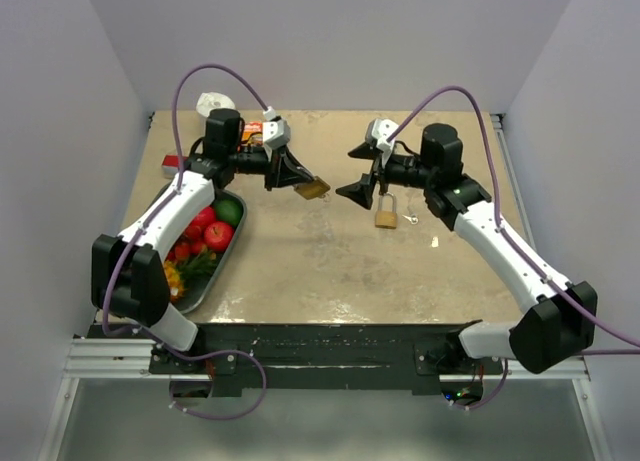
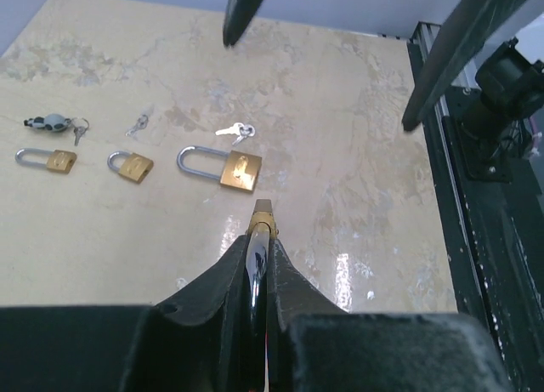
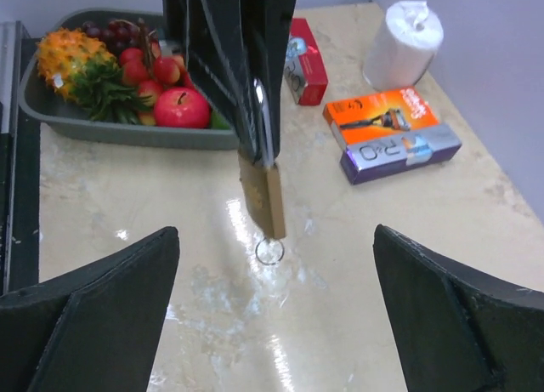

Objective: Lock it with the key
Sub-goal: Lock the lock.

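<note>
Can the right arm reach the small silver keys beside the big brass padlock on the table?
Probably yes: the right tool hangs open close by, and nothing covers the small silver keys.

A grey tray (image 3: 110, 133) sits at the left side of the beige, marbled table (image 3: 408, 230), heaped with fruit: a spiky orange pineapple at one end, a big red apple (image 3: 181, 108) against the near wall, and smaller red fruit with green leaves between them. Just past the tray stands a red box (image 3: 304, 60). Farther along, an orange razor box (image 3: 382, 116) lies touching a silver one (image 3: 399, 152), and a white paper roll (image 3: 403, 43) stands upright near the back wall.
</note>
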Motion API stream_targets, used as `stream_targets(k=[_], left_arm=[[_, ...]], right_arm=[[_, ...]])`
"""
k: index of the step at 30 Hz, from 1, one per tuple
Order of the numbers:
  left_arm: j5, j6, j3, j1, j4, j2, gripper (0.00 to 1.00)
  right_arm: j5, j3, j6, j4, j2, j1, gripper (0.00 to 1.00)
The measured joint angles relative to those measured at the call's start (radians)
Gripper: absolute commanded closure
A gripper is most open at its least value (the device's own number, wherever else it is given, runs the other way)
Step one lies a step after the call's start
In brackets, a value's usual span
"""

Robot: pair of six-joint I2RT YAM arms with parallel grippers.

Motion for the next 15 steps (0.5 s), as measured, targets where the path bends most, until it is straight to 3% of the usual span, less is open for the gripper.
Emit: stream_targets(k=[8, 15], left_arm=[[0.0, -0.319, -0.005, 0.0, 0.296, -0.037, 1.0], [0.026, -0.645, -0.005, 0.0, 0.613, -0.039, 1.0]], right_arm=[[0.019, -0.115, 0.173, 0.143, -0.014, -0.001, 0.01], [-0.027, -0.195, 0.31, 0.435, 0.018, 0.0, 0.01]])
